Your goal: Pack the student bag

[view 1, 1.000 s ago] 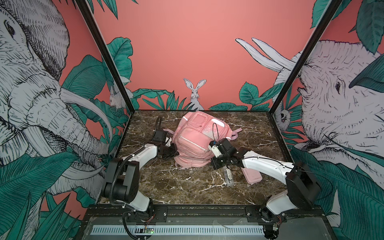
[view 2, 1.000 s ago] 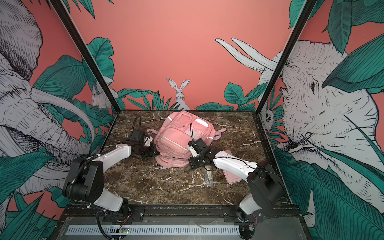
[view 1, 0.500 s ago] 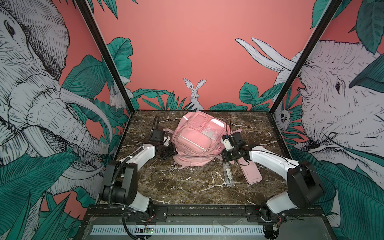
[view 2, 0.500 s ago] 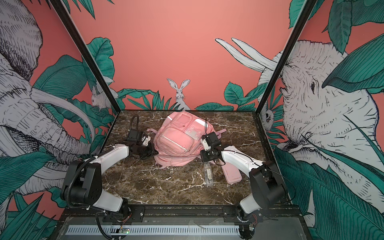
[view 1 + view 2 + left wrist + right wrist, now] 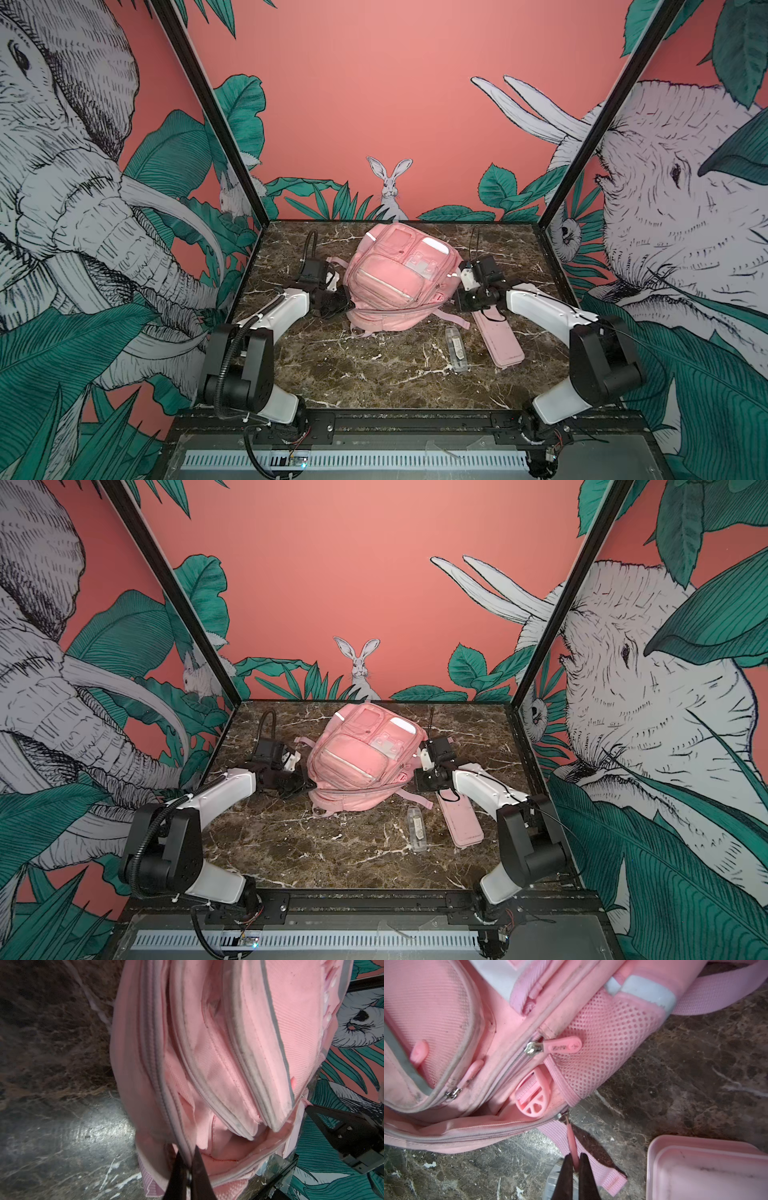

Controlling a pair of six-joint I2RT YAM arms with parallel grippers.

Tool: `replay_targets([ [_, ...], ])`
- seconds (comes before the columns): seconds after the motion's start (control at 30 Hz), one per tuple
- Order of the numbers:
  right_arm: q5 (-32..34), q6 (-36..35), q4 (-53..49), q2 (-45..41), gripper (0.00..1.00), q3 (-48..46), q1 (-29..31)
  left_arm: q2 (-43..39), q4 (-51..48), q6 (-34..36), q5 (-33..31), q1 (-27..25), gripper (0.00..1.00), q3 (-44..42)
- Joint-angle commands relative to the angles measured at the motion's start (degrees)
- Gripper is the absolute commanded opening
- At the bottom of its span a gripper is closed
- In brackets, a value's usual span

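Only my wrist views show it: my right gripper [image 5: 575, 1160] pinches the student bag's [image 5: 395, 282] zip pull [image 5: 571, 1138], and my left gripper [image 5: 187, 1158] pinches its open edge.

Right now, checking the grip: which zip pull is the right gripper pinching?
The zip pull stretched off the bag's edge; the right gripper is shut on it. The other pulls lie loose.

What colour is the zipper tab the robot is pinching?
Pink, like the backpack; the zipper tab shows best in the right wrist view.
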Motion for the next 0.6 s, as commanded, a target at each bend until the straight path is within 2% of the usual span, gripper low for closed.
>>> replay_targets([
  [0.0, 6.35, -0.53, -0.78, 1.34, 0.0, 1.83, -2.23, -2.72, -1.19, 1.28, -3.14, 1.87, 0.0, 0.54],
  [0.27, 9.73, -1.08, -1.74, 3.17, 0.0, 2.64, -3.09, -2.18, -1.25, 1.37, -2.88, 2.19, 0.0, 1.06],
  [0.57, 4.11, 0.74, 0.5, -1.36, 0.0, -1.6, -2.86, -0.36, -1.1, 1.47, -1.76, 2.22, 0.0, 2.78],
])
